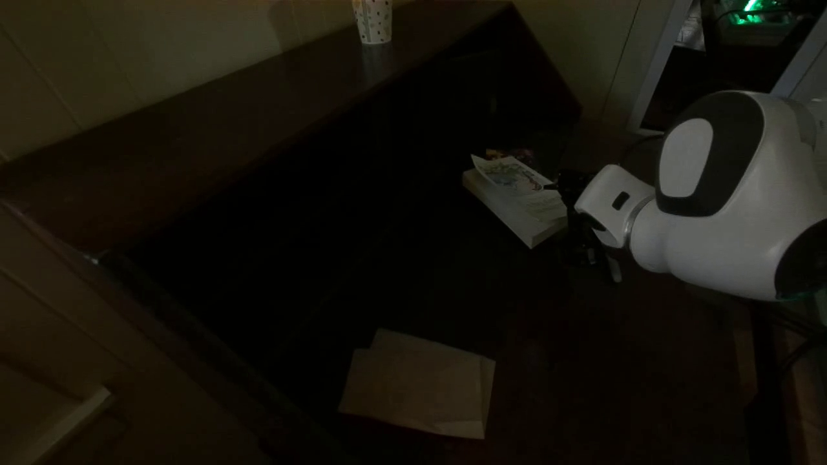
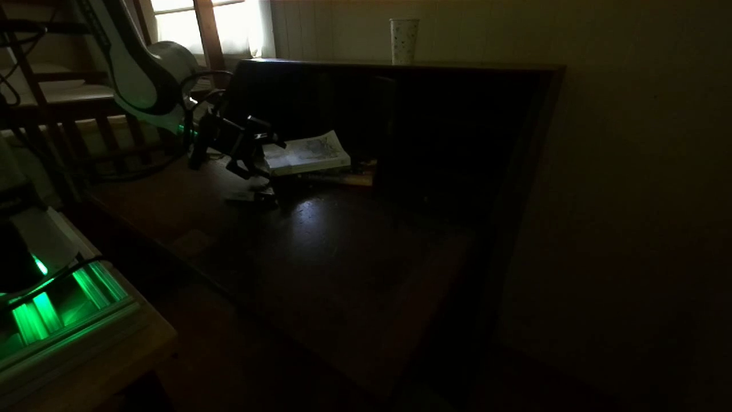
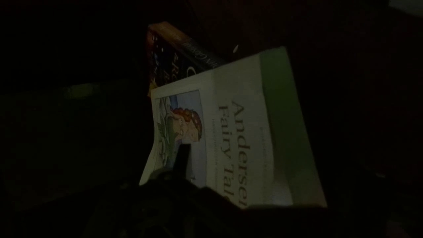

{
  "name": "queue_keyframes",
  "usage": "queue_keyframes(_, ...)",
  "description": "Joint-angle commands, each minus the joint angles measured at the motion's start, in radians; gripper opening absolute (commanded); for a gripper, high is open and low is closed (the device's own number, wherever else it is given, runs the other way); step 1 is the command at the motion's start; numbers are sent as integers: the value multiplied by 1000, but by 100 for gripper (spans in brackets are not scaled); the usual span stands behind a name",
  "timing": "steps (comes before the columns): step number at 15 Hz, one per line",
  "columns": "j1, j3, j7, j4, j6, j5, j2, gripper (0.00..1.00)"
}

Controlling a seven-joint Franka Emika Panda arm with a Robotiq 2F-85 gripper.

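The end effector (image 2: 266, 160) is released, its jaws spread wide at one end of the white book (image 3: 234, 129). One finger reaches out over the cover picture, while the other stands lower, near the book's end; whether either touches the book is too dark to tell.

The white book lies face up on top of the dark book (image 3: 175, 56), hiding much of it. Its cover reads "Andersen" and "Fairy Tal", with a drawing of a red-haired figure and a green band along one side. In an exterior view a corner of the cover curls up off the pages. The dark book, with an orange patch on its spine, sticks out past the white book's edge.

Both books are on the worktop (image 2: 337, 257), in front of the hutch (image 1: 258, 110). A spotted cup (image 2: 404, 43) stands upright on the hutch's top in both exterior views. Some brown paper (image 1: 413, 391) lies well apart from the books.

The white arm (image 1: 730, 194) reaches in from the side opposite the hutch. A window (image 2: 229, 28) lets in light, and green light shines on a frame (image 2: 74, 303) near the arm's base.
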Motion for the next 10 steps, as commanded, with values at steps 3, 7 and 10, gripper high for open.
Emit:
queue_keyframes(3, -24, 1, 40, 61, -31, -80, 75, 100)
queue_keyframes(7, -34, 5, 40, 95, -33, -101, 108, 100)
queue_keyframes(10, -38, 7, 43, 112, -34, -110, 119, 100)
